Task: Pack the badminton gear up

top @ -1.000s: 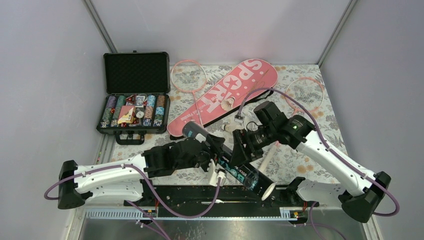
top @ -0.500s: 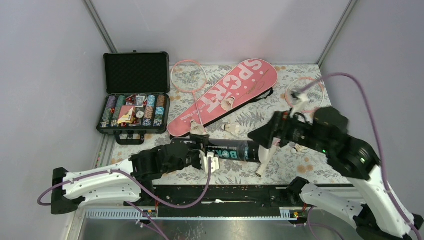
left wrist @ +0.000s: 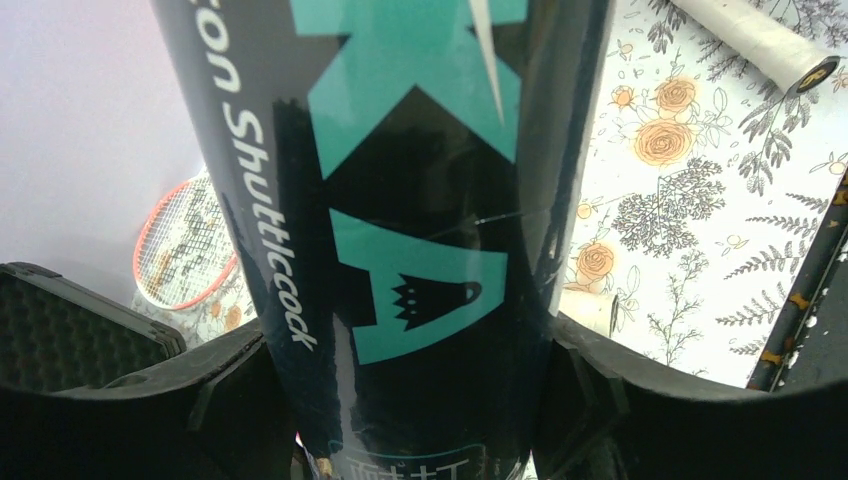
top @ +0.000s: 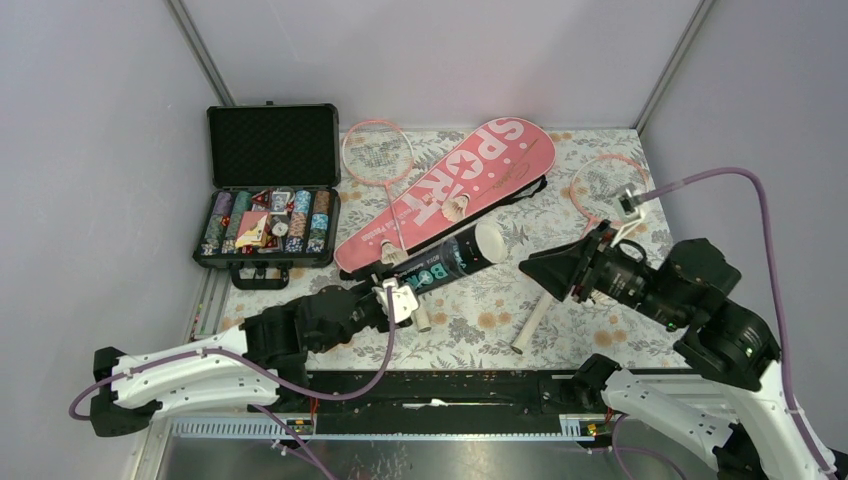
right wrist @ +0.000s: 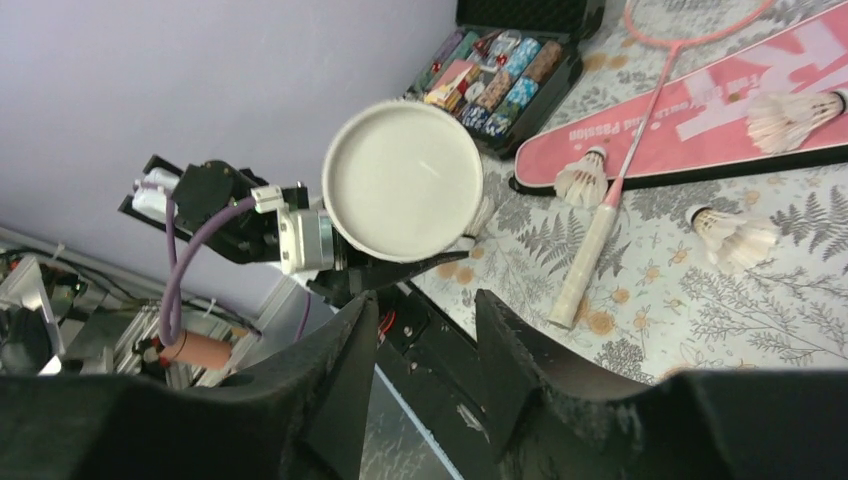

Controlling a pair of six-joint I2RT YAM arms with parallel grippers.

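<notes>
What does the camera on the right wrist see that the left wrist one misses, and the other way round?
Only the right wrist view: a white end cap, the poker chip case, the pink bag, three shuttlecocks, and the right pincer, open and empty.
Only the left wrist view: the teal lettering, seen close up.
Both: the black tube held by the left pincer, a pink racket and the flowered table cover.

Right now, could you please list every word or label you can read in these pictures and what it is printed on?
"SPORT": pink bag.
"Shuttlecock": black tube, beside big teal letters cut off by the frame.
Small script on the bag: too blurred to read.
</notes>
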